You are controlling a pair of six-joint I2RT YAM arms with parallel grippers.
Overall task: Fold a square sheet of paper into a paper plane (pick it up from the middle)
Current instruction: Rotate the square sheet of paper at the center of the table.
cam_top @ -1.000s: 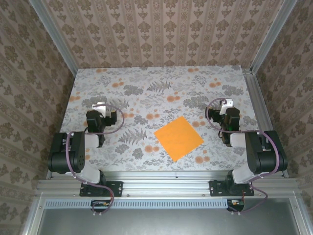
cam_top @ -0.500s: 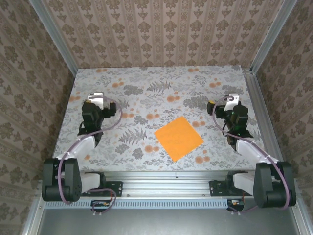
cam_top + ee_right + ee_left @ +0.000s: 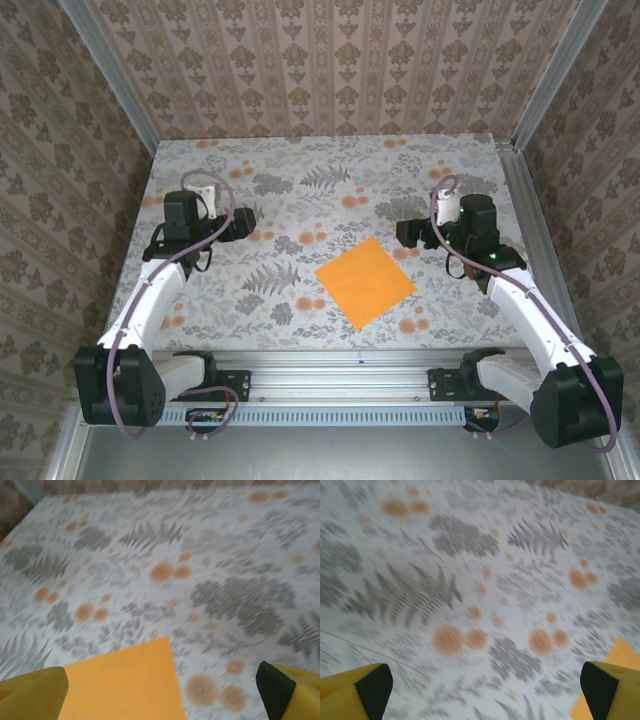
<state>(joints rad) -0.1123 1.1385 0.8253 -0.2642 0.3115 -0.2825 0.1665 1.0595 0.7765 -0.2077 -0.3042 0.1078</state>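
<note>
Top view: paper (image 3: 365,283) lies flat, diamond-wise, toward the table's (image 3: 300,160) near edge, right of centre. Left gripper (image 3: 243,217) and right gripper (image 3: 405,233) flank it, both apart from it.
Left wrist: jaws spread wide, empty; paper corner at lower right.
Right wrist: jaws spread wide, empty; paper between fingers, untouched.

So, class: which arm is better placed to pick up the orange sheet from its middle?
Right, likely. The right end effector, open, hovers near the square sheet of paper; the left end effector, also open, is much farther away.
</note>
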